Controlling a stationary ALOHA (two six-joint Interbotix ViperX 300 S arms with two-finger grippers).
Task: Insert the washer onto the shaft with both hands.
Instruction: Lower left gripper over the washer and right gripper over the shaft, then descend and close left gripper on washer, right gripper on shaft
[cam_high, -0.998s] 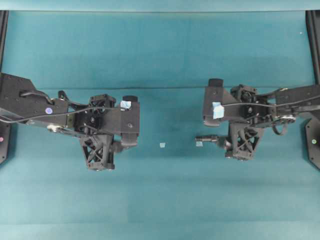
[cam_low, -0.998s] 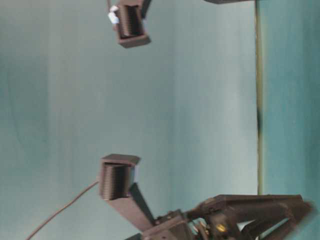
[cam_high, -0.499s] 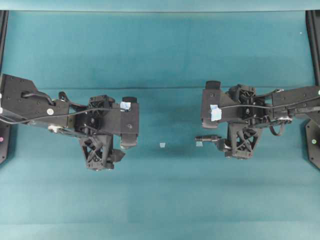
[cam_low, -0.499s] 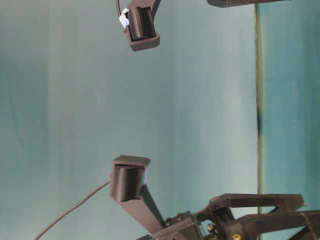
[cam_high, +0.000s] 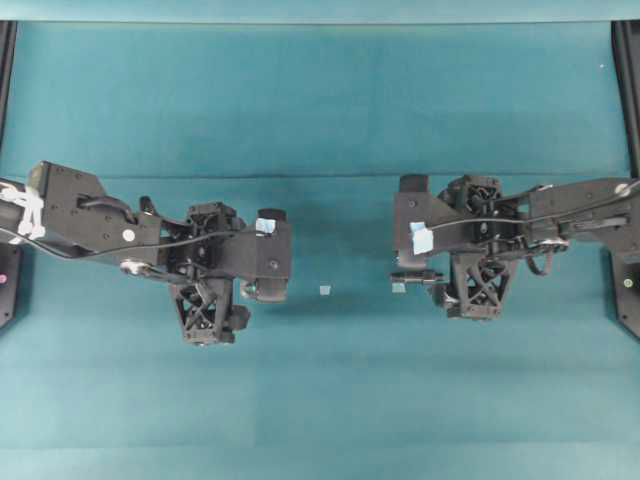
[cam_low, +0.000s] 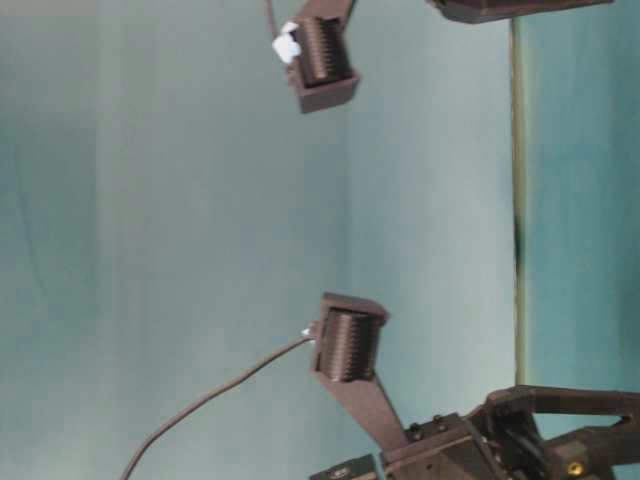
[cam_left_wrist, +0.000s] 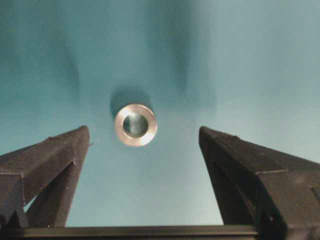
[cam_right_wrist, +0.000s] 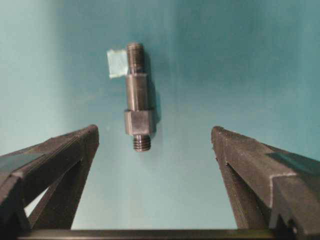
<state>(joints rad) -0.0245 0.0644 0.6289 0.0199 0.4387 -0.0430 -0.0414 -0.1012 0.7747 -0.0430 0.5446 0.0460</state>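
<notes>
The washer (cam_left_wrist: 135, 124), a small silvery ring, lies flat on the teal table. It sits level with the tips of my left gripper (cam_left_wrist: 142, 131), nearer the left finger, touching neither. That gripper (cam_high: 270, 255) is open and holds nothing. The shaft (cam_right_wrist: 137, 97) is a dark stepped rod with threaded ends, and it lies lengthwise ahead of my right gripper (cam_right_wrist: 155, 130). Its near end reaches just between the wide-open tips. In the overhead view the shaft (cam_high: 415, 275) lies under the right gripper (cam_high: 420, 240). Neither part shows in the table-level view.
One pale blue tape square (cam_high: 324, 290) lies between the two arms, and another (cam_right_wrist: 118, 63) lies beside the shaft's far end. Black frame posts (cam_high: 628, 90) stand at the table's side edges. Two ridged finger pads (cam_low: 348, 345) hang above the table in the table-level view.
Both arms have edged towards the middle of the table. Both pairs of jaws have spread wider. The finger pads in the table-level view have shifted right.
</notes>
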